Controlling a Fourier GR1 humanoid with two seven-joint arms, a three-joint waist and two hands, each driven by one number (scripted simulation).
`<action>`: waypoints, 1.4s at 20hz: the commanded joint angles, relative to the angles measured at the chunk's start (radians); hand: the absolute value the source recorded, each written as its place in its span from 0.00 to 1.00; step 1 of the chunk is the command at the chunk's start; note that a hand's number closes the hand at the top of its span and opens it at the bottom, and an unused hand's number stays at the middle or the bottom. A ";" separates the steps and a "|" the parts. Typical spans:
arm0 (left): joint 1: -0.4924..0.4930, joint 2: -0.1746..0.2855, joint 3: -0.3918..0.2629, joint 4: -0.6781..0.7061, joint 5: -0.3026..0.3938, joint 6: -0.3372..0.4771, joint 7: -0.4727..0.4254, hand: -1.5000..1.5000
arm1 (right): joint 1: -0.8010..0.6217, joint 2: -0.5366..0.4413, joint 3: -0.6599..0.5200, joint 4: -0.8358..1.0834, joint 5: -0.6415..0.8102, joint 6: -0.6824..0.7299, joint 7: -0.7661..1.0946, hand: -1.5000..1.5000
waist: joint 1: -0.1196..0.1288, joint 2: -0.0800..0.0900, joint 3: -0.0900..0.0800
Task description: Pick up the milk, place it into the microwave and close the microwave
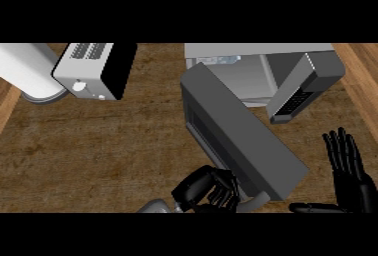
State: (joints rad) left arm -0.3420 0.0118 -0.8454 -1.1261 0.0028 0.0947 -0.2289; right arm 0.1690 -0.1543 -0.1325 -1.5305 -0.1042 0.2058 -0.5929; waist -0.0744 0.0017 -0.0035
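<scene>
1. Counter (96,150): wooden top, poses no risk itself.
2. Microwave (258,52): top centre, cavity open.
3. Door (236,140): swung far out toward the robot. A push at its near end may slide off and leave it ajar.
4. White appliance (92,70): upper left, well apart, no hazard.
5. Right hand (347,175): flat, fingers up, resting at right edge, apart from the door.
6. Left hand (207,190): fingers curled, nothing visibly held, at the door's near end. Fingers may snag the edge.
7. Milk (219,60): pale shape in the cavity, probably it, mostly hidden. Could block closing if too far forward.
</scene>
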 commanded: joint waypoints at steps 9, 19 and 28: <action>-0.171 -0.011 -0.139 0.032 0.300 0.357 -0.053 1.00 | 0.017 -0.110 -0.003 -0.213 -0.146 0.159 0.149 0.00 | -0.081 0.017 -0.003; -0.365 -0.011 -0.084 0.097 0.476 0.448 -0.070 1.00 | 0.008 -0.153 0.037 -0.330 -0.233 0.243 0.225 0.00 | -0.157 0.032 -0.003; -0.476 -0.012 0.010 0.189 0.625 0.492 -0.085 1.00 | -0.016 -0.168 0.047 -0.379 -0.326 0.273 0.277 0.00 | -0.215 0.060 -0.005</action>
State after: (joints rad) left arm -0.7683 0.0017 -0.8824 -0.9563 0.5637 0.5730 -0.2961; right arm 0.1615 -0.3207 -0.0939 -1.8906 -0.3995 0.4723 -0.3381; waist -0.2696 0.0514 -0.0065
